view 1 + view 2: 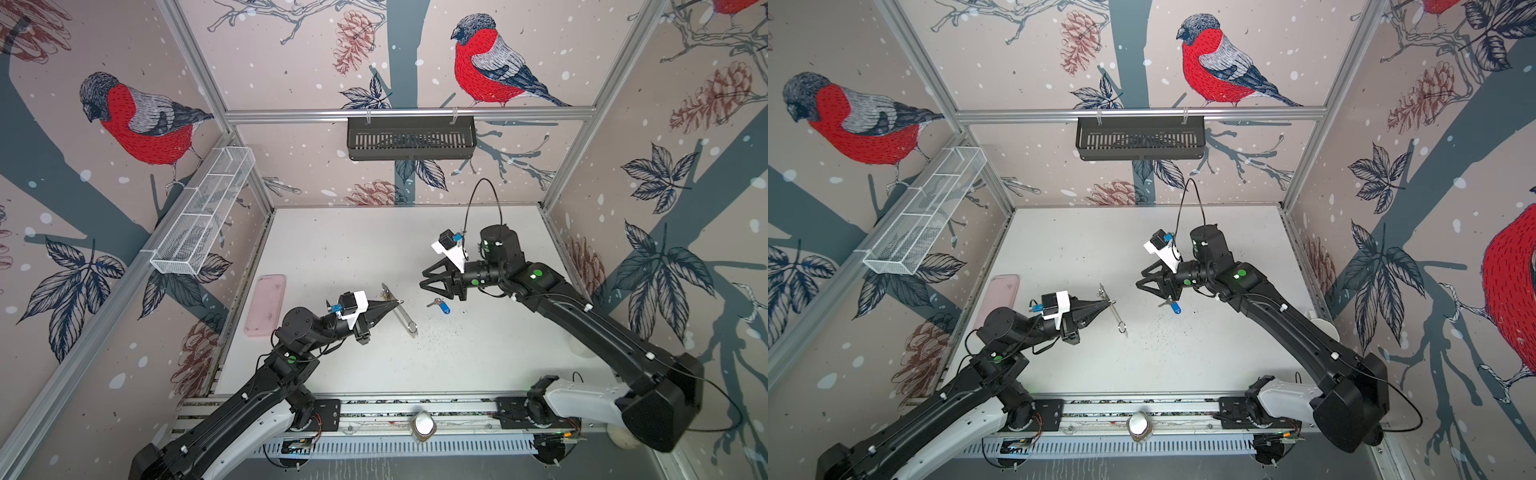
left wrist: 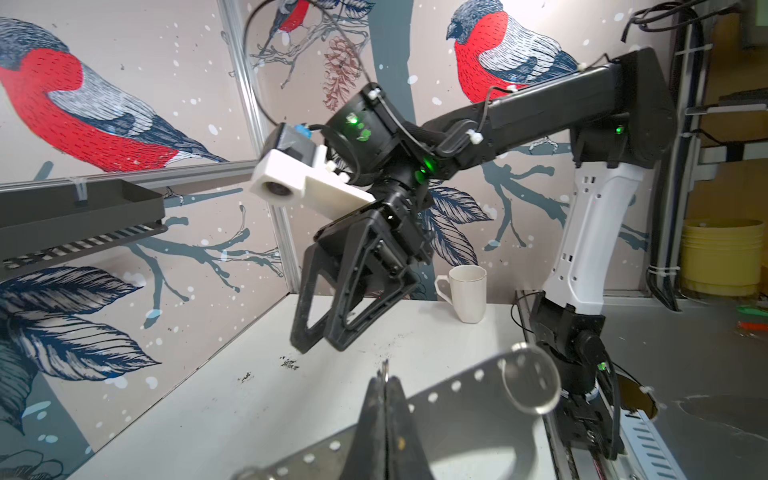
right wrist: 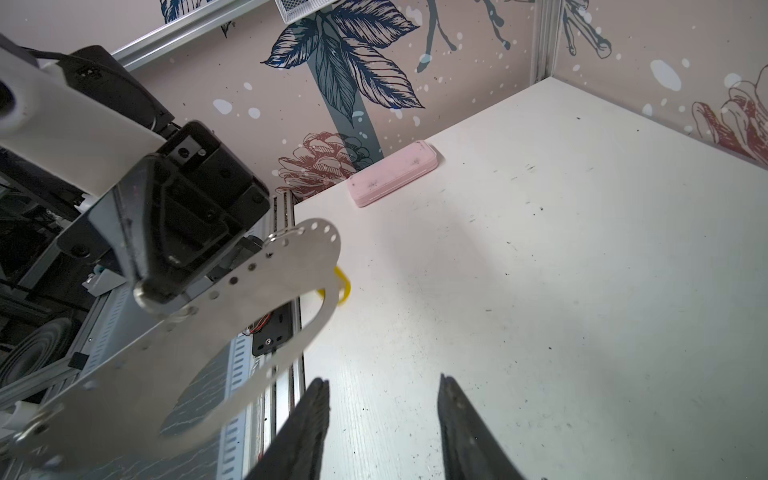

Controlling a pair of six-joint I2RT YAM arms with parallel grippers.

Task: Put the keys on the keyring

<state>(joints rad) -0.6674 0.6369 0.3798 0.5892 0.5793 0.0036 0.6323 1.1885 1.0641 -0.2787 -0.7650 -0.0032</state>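
Closest in, the left gripper (image 1: 398,303) has its jaws clenched on the keyring (image 1: 407,320), held on edge. Beside it, 1 blue-tagged key (image 1: 441,306) lies flat on the table (image 1: 374,249), near my right gripper (image 1: 422,279), jaws parted and empty. Through the right wrist view, 1 yellow tag (image 3: 343,286) peeks from behind the keyring.

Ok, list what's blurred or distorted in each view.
Left wrist view: keyring soft, too near the lens. Right wrist view: keyring's near end smeared, pink tray sharp. Both top views: in focus throughout, no glare on the table.
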